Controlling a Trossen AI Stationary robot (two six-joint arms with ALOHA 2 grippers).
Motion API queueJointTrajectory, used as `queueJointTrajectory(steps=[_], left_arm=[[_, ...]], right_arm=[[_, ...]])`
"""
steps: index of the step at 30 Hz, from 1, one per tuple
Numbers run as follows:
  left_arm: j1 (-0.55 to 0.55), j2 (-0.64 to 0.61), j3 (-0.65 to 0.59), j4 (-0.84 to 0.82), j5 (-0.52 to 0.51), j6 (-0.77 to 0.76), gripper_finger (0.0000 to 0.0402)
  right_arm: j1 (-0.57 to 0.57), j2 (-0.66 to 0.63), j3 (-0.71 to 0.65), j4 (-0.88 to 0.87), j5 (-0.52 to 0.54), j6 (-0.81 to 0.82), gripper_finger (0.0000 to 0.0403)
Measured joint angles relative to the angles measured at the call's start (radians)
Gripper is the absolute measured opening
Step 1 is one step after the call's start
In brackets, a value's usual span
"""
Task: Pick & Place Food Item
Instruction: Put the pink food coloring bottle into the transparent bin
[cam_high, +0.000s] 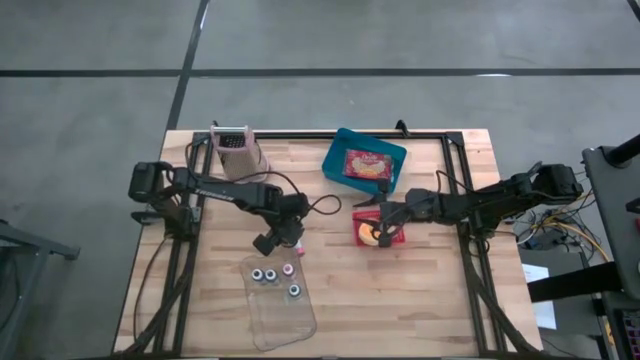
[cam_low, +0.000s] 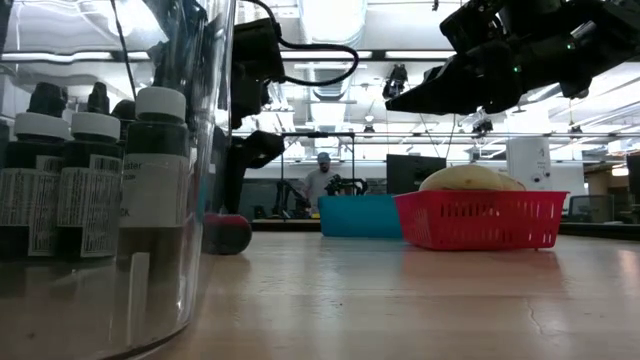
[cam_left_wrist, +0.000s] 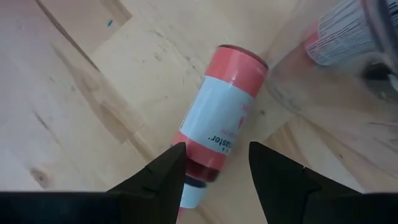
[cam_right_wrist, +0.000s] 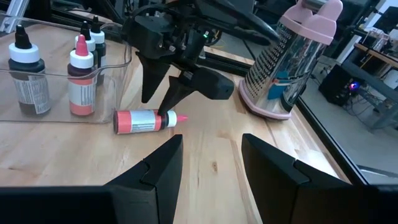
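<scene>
A pink food-colouring bottle (cam_left_wrist: 221, 127) with a white label lies on its side on the wood, beside the clear tray (cam_high: 280, 315); it also shows in the right wrist view (cam_right_wrist: 140, 121) and the high view (cam_high: 297, 250). My left gripper (cam_left_wrist: 214, 155) is open, pointing down, with its fingers on either side of the bottle's cap end; I see no touch. My right gripper (cam_high: 383, 222) is open and empty, hovering over a red basket (cam_low: 480, 220) that holds a yellowish food item (cam_low: 470, 178).
The clear tray holds several upright dropper bottles (cam_right_wrist: 81, 71). A blue bin (cam_high: 363, 162) with a food packet stands at the far middle of the table. A metal grater with a pink top (cam_right_wrist: 292, 59) stands at the far left. Bare wood lies at the near right.
</scene>
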Motion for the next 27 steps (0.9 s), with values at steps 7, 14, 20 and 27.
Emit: queueJointTrajectory(steps=[7, 14, 20, 27], left_arm=[[0.002, 0.008, 0.001, 0.026, 0.013, 0.040, 0.0177], [0.007, 0.012, -0.002, 0.061, 0.052, 0.048, 0.0177], [0.009, 0.015, -0.004, 0.063, 0.085, -0.004, 0.0177], [0.010, 0.015, -0.033, 0.055, 0.121, -0.039, 0.0177]], right_arm=[[0.000, 0.000, 0.000, 0.000, 0.000, 0.000, 0.0160], [0.000, 0.000, 0.000, 0.000, 0.004, 0.000, 0.0160], [0.000, 0.000, 0.000, 0.000, 0.006, 0.000, 0.0160], [0.000, 0.000, 0.000, 0.000, 0.015, 0.000, 0.0160]])
